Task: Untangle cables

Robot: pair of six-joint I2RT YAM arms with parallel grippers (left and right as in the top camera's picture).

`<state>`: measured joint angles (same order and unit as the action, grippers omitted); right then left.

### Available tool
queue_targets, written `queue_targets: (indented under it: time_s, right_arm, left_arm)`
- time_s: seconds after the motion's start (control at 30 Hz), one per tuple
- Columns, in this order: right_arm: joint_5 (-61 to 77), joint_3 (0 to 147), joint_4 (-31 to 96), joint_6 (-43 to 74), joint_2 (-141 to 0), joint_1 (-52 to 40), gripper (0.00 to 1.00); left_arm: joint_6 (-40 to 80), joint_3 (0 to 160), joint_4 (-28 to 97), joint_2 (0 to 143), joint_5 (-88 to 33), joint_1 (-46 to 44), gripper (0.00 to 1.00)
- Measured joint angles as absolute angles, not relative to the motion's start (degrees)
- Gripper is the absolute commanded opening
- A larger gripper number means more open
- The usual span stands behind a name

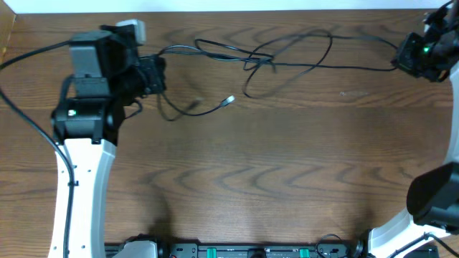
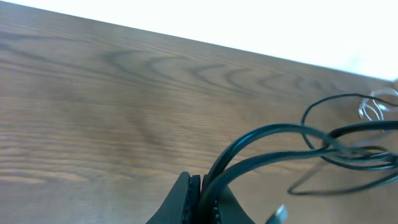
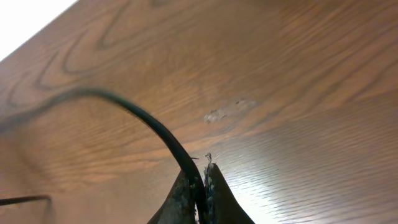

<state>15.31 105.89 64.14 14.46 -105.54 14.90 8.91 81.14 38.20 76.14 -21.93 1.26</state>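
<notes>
The long thin black cable [image 1: 315, 66] stretches across the far part of the wooden table [image 1: 237, 179], with tangled loops [image 1: 262, 59] near the middle. One silver connector end [image 1: 228, 101] hangs in the air by my left gripper. My left gripper [image 1: 159, 75] is shut on two strands of the black cable [image 2: 273, 130], as the left wrist view [image 2: 208, 199] shows. My right gripper [image 1: 396, 61] is shut on the other end of the black cable [image 3: 149, 121], seen between the fingers in the right wrist view [image 3: 202, 193]. A thin white cable loop [image 2: 373, 107] shows in the tangle at the far right of the left wrist view.
The table's far edge [image 1: 237, 10] meets a white surface just behind the cable. A thick black robot cable [image 1: 29, 122] hangs by the left arm. The arm bases stand at the near edge [image 1: 251, 251].
</notes>
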Motion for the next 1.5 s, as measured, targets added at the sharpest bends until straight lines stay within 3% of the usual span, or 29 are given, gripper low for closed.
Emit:
queue_targets:
  time_s: [0.4, 0.9, 1.13, 1.33, 1.47, 1.5]
  right_arm:
    - [14.5, 105.9, 64.1, 13.8, -106.3, 15.0, 0.01]
    - [18.7, 105.9, 64.9, 9.0, -106.3, 14.0, 0.01]
    - [23.9, 105.9, 64.9, 3.2, -106.3, 13.7, 0.02]
    - [26.7, 105.9, 66.2, -2.2, -106.3, 9.5, 0.23]
    - [27.4, 105.9, 66.6, -4.1, -106.3, 6.2, 0.50]
    - [27.5, 105.9, 66.5, -4.7, -106.3, 5.7, 0.52]
  left_arm:
    - [8.9, 81.1, 38.3, 76.1, -16.3, 13.4, 0.07]
    - [10.0, 81.1, 36.3, 76.8, -7.7, 13.7, 0.07]
    - [12.2, 81.1, 37.1, 78.9, -14.5, 14.1, 0.07]
    - [12.7, 81.1, 37.7, 80.9, -29.0, 11.5, 0.07]
    - [13.1, 81.1, 37.7, 81.1, -35.0, 9.7, 0.07]
    - [13.3, 81.1, 37.7, 81.1, -36.4, 9.2, 0.07]
